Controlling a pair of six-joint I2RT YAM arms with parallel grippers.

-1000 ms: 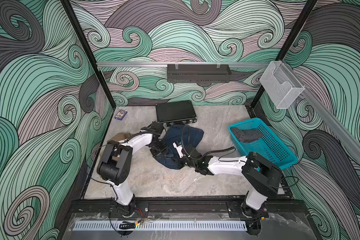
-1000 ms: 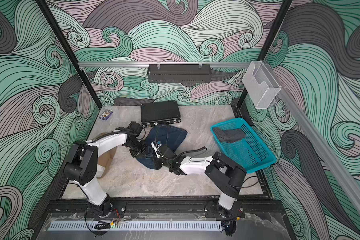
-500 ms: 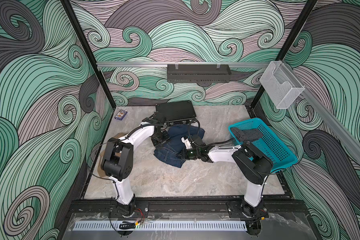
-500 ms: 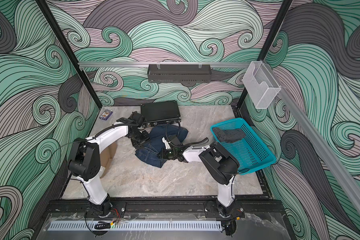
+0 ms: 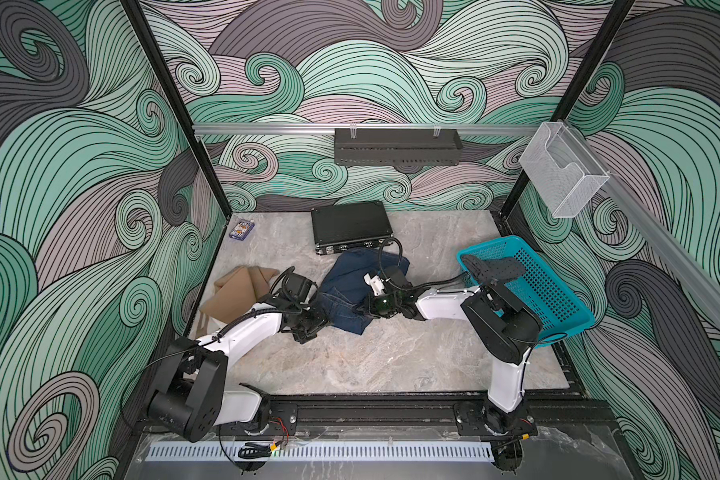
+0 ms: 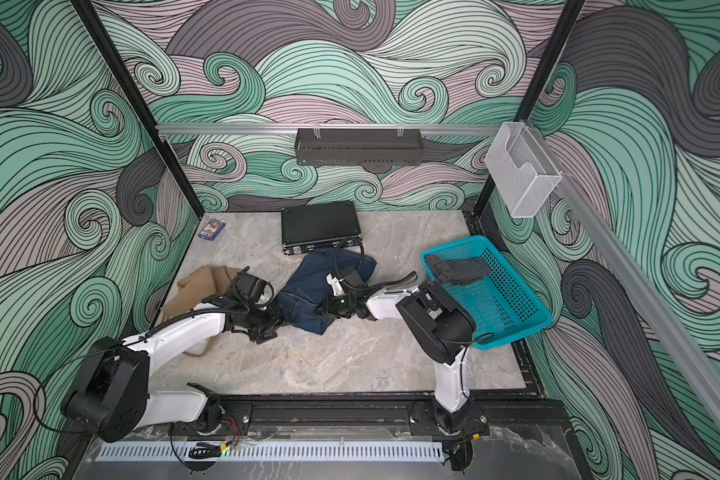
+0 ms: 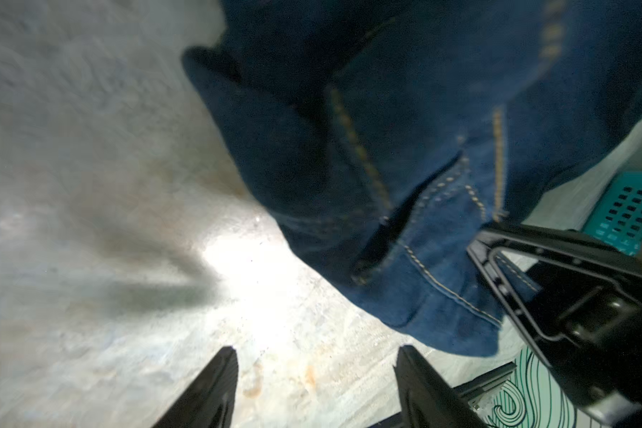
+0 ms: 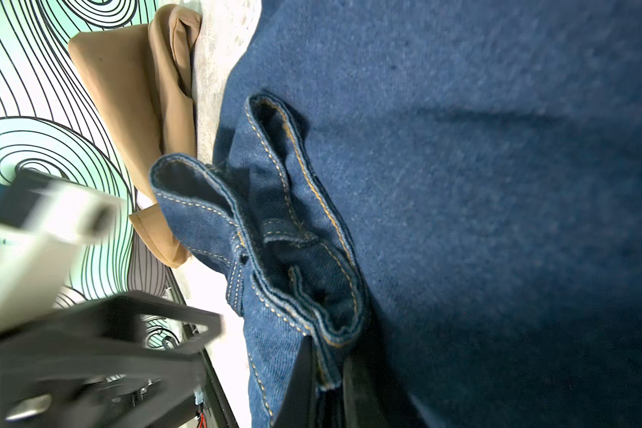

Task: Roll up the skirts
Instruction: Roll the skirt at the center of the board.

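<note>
The dark blue denim skirt (image 5: 350,291) (image 6: 312,286) lies crumpled mid-table. My right gripper (image 5: 364,309) (image 8: 328,355) is shut on its stitched waistband edge. My left gripper (image 5: 308,328) (image 7: 315,352) is open just off the denim's front-left corner, with only bare table between its fingers. The tan-brown skirt (image 5: 238,291) (image 8: 127,92) lies loosely folded at the left wall, partly under my left arm. The dark grey dotted skirt (image 5: 495,268) (image 6: 458,268) rests in the teal basket (image 5: 558,307).
A black hard case (image 5: 352,226) lies at the back, touching the denim's far edge. A small card box (image 5: 242,229) sits in the back left corner. A black wire shelf (image 5: 395,145) and a clear holder (image 5: 562,174) hang on the rails above.
My left gripper has opened, let go of the denim skirt and drawn back toward the front left. My right gripper stays shut on the denim, which has hardly moved.
</note>
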